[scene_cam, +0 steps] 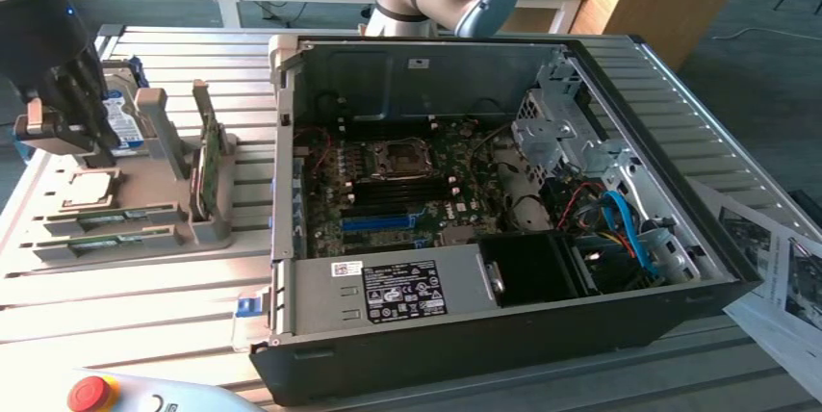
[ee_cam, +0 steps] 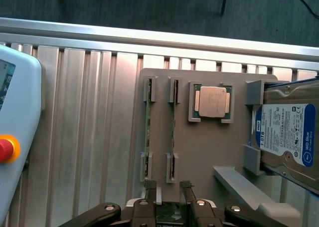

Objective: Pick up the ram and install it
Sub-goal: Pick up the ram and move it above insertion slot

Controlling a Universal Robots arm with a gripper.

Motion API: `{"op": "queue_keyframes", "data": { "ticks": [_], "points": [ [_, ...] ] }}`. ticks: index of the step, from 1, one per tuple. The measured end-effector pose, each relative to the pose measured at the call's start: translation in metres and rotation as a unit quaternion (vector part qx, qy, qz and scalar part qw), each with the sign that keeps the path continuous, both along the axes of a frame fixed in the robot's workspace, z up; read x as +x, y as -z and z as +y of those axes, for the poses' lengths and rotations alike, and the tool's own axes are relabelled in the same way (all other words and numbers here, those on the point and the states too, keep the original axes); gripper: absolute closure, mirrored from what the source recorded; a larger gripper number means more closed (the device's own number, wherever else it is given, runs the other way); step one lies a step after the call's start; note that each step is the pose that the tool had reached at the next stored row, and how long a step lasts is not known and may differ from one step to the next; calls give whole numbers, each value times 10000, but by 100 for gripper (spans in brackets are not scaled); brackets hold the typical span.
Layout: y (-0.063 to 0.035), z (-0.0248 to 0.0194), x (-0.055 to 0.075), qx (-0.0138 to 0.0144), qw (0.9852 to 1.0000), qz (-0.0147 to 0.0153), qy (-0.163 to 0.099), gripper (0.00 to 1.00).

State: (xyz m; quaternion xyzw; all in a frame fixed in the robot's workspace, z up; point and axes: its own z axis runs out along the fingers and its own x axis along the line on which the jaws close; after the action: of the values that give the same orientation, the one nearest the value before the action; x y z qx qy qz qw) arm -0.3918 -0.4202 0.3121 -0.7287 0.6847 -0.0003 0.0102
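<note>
Two ram sticks stand on edge in the slots of the grey parts holder (ee_cam: 209, 152): one ram (ee_cam: 148, 127) on the outer side and a second ram (ee_cam: 174, 127) beside it. They also lie at the holder's near end in the exterior view, ram (scene_cam: 110, 217) and ram (scene_cam: 103, 242). My gripper (ee_cam: 168, 188) hovers above the holder, roughly in line with the second stick, open with nothing between its fingers. In the exterior view my gripper (scene_cam: 64, 142) hangs at the far left over the holder.
A CPU (ee_cam: 212, 101) and a blue-labelled hard drive (ee_cam: 286, 134) sit in the holder, and a green card (scene_cam: 206, 167) stands on edge. The open PC case (scene_cam: 514, 335) holds the motherboard with blue slots (scene_cam: 379, 221). A pendant with a red button (ee_cam: 5, 149) lies nearby.
</note>
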Motion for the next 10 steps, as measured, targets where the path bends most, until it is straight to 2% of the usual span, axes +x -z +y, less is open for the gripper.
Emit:
{"op": "queue_keyframes", "data": {
  "ticks": [10],
  "points": [
    [-1,-65,-7,0,10000,0,1,68]
  ]
}}
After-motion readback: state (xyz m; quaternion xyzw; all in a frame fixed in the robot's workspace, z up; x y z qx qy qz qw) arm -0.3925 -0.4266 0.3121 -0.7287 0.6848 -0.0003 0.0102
